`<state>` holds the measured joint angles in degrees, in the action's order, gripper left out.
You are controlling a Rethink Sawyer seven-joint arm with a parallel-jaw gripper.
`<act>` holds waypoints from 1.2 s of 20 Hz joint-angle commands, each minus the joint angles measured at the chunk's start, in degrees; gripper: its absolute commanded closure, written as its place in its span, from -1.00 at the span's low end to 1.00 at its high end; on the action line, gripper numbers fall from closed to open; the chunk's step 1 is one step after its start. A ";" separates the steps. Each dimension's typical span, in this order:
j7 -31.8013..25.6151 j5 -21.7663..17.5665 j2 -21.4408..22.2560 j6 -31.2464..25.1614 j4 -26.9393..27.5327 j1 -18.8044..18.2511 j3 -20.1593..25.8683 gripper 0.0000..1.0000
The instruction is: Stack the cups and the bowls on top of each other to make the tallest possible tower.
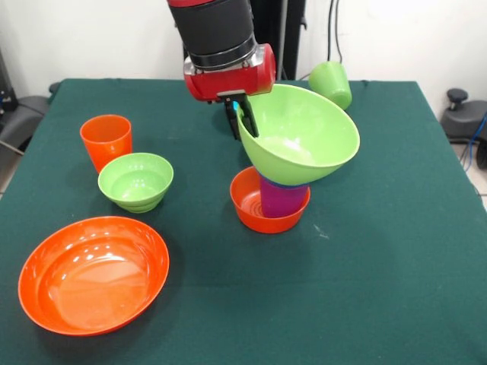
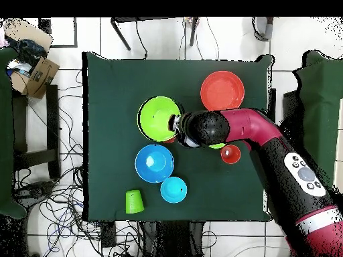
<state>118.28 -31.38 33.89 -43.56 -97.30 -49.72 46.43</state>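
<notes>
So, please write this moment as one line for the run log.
gripper: shut on large green bowl rim | bowl: tilted, atop purple cup in small orange bowl | loose: orange cup, large orange bowl

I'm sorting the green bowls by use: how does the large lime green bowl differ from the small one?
The large lime green bowl is wider, tilted, sits atop the tower's purple cup, and the gripper pinches its rim. The small lime green bowl rests upright on the table, untouched. Both are glossy, round and empty.
</notes>
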 commanded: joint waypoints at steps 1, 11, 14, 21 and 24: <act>-15.46 -2.38 -1.09 -5.11 2.36 0.16 0.71 1.00; -14.43 -1.43 0.94 -5.16 -0.35 -0.34 1.56 1.00; -14.81 -1.45 0.60 -5.05 -0.52 -0.67 1.80 1.00; -14.61 -1.49 1.06 -5.03 -1.12 -1.27 1.98 1.00; -14.44 -1.20 1.49 -5.28 -1.83 -1.67 2.25 1.00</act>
<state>118.28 -31.38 34.02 -43.56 -97.54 -50.98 47.36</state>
